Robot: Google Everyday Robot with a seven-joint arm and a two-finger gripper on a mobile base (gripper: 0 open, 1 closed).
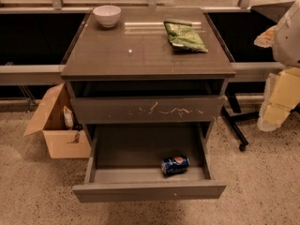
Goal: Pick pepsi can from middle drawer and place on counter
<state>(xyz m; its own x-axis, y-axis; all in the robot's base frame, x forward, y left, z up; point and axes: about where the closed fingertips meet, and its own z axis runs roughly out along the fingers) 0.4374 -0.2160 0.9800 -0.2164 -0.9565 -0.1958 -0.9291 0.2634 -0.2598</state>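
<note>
The pepsi can (175,165) lies on its side in the open middle drawer (149,190), near the front and right of centre. The drawer is pulled far out and has a plain grey front. Above it, the drawer front marked with white scratches (147,109) is shut. The counter (140,50) is the glossy grey-brown top of the cabinet. My gripper (277,104) hangs at the right edge of the view, beside the cabinet, higher than the upper drawer and well away from the can. It holds nothing that I can see.
A white bowl (107,15) stands at the counter's back left. A green snack bag (183,35) lies at its back right. An open cardboard box (58,125) sits on the floor left of the cabinet. A black wheeled stand leg (236,128) is on the right.
</note>
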